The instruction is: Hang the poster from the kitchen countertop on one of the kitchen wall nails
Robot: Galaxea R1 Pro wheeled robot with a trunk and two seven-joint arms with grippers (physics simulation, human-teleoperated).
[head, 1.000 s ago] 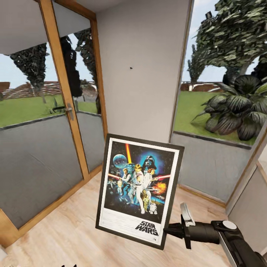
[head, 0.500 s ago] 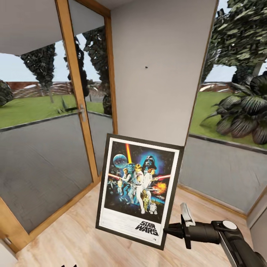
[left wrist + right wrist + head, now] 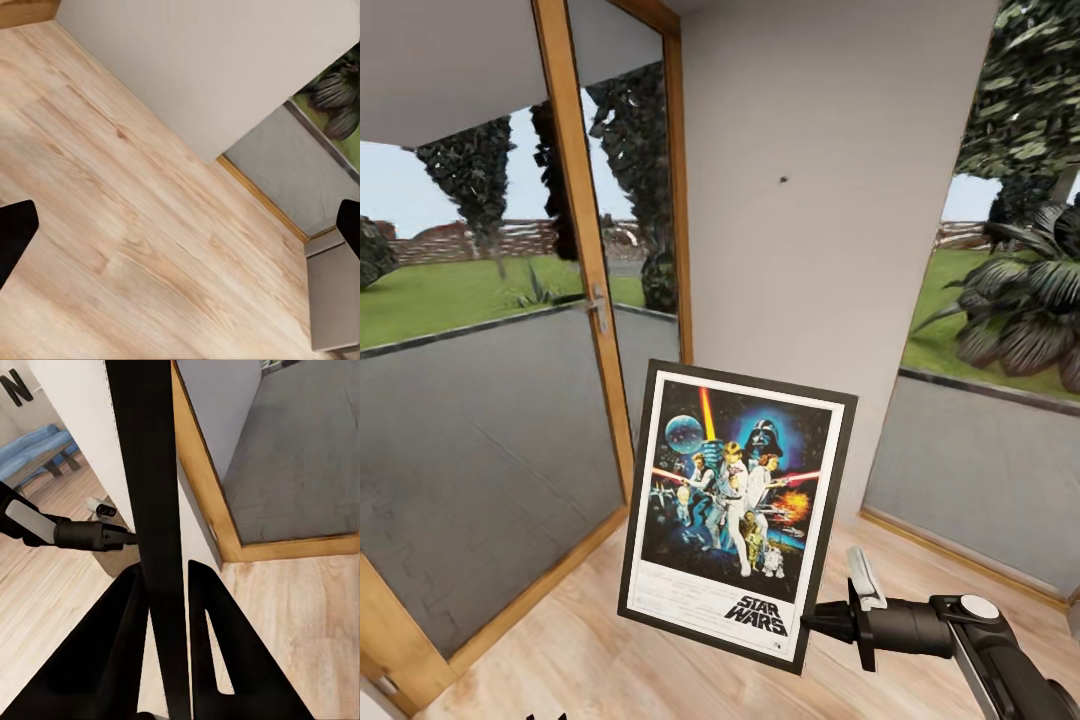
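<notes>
I am holding the poster (image 3: 737, 512) up in front of me with my right claw (image 3: 822, 620), the two fingers pinching its black frame at the lower right corner. In my right wrist view the frame's dark edge (image 3: 150, 510) is standing squeezed between my two black fingers (image 3: 105, 652). The poster is tilting slightly, its top leaning to my right, clear of the wooden floor (image 3: 560, 650). Along its bottom I am reading "STAR WARS" in bold black letters on the white border; the smaller print beside it is too fine to make out. Beyond the poster a pale wall panel (image 3: 810, 250) is facing me, with a small dark nail (image 3: 783, 181) showing high on it. A wood-framed glass door (image 3: 585, 250) is standing at the left. My left claw (image 3: 180, 229) is gaping wide over the floorboards, gripping nothing.
</notes>
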